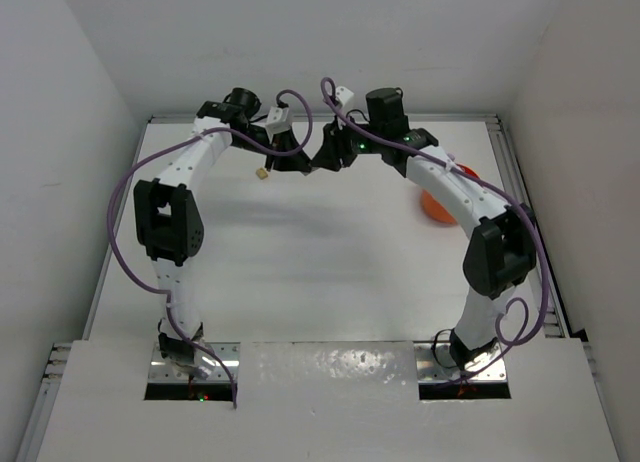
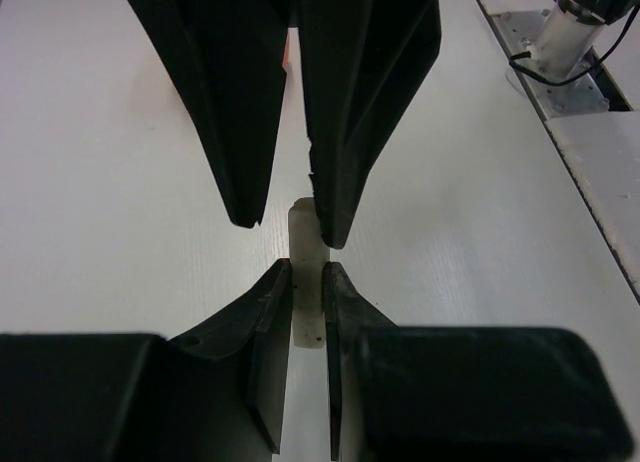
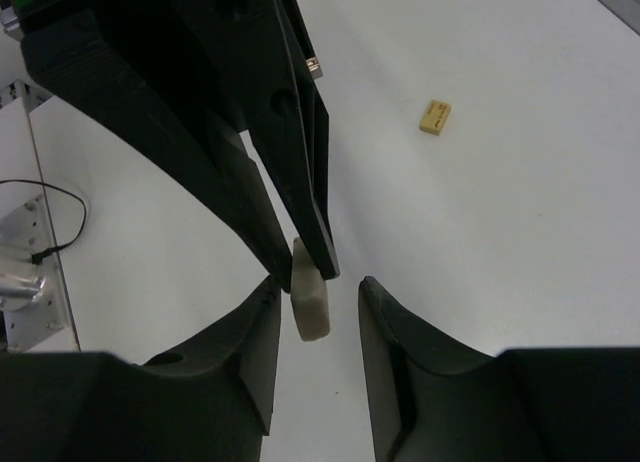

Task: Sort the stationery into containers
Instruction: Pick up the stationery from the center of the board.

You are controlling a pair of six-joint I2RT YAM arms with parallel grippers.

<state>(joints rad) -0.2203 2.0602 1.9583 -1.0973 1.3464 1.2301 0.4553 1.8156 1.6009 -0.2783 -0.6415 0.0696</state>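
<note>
At the back middle of the table, held up in the air, my two grippers meet tip to tip. My left gripper (image 2: 307,267) is shut on a small whitish block (image 2: 305,227), its pads pressed on both flat sides. My right gripper (image 3: 320,282) is open around that same block (image 3: 310,307): its left finger is close to the block and its right finger stands clearly apart. A second, beige block (image 3: 435,117) lies alone on the table (image 1: 261,174). The orange tub (image 1: 436,207) sits at the right, mostly hidden behind my right arm.
White walls enclose the table on three sides. A raised metal rail (image 1: 505,157) runs along its right edge. My right arm's base and cable (image 2: 560,32) show at the near right, and my left arm's base with a purple cable (image 3: 25,272) at the near left.
</note>
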